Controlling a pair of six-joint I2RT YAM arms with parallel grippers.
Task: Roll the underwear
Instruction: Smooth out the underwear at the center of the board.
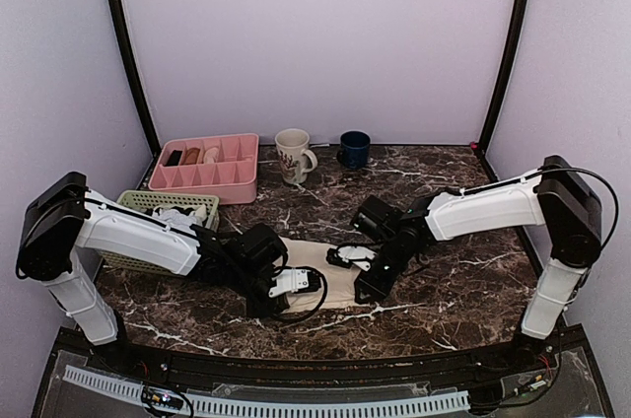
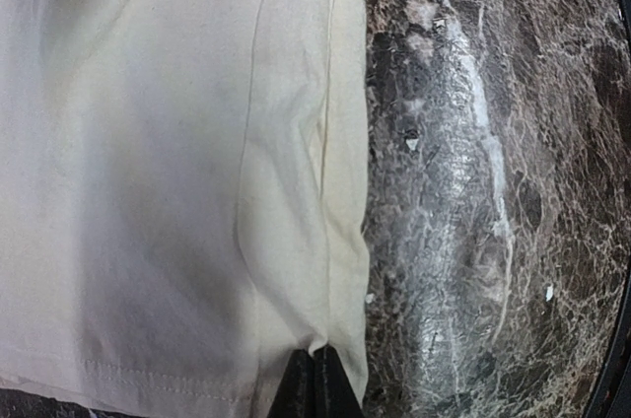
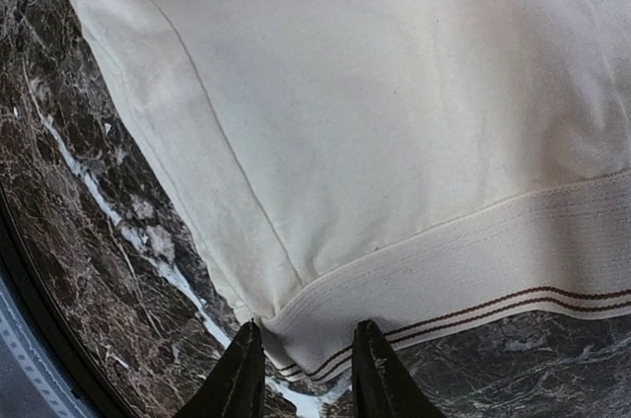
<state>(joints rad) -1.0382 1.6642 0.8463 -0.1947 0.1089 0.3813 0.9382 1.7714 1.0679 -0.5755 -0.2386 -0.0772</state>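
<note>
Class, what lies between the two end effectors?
The underwear, flat on the marble table, fills the stretch between the left end effector and the right end effector; the top view shows it.

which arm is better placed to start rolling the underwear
Left, probably: the left gripper is shut on a hem corner of the underwear, while the right gripper stands with jaws apart around the waistband corner, gripping nothing.

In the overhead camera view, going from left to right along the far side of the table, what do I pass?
pink plastic compartment tray → cream ceramic mug with a reddish leaf pattern → dark blue cup
</note>
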